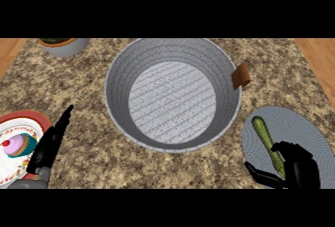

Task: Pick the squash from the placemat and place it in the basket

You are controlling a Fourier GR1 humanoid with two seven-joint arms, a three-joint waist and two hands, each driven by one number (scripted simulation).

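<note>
A: Right hand [297, 166] fingers?
B: Curled down over the lower end of the squash [267, 141], thumb spread to the left. Can't tell if they actually grip it.
A: Squash location?
B: Lying lengthwise on the grey placemat [307, 128], right of the basket [121, 88], top end free.
A: Left hand [53, 139]?
B: Fingers straight, pointing up, at the lower left, holding nothing.
A: Around it?
B: 1 plate [29, 117] with a cupcake [20, 145] just left of it. Grey pot [68, 48] at top left. Basket has a brown tag [241, 76] on its right rim.
</note>
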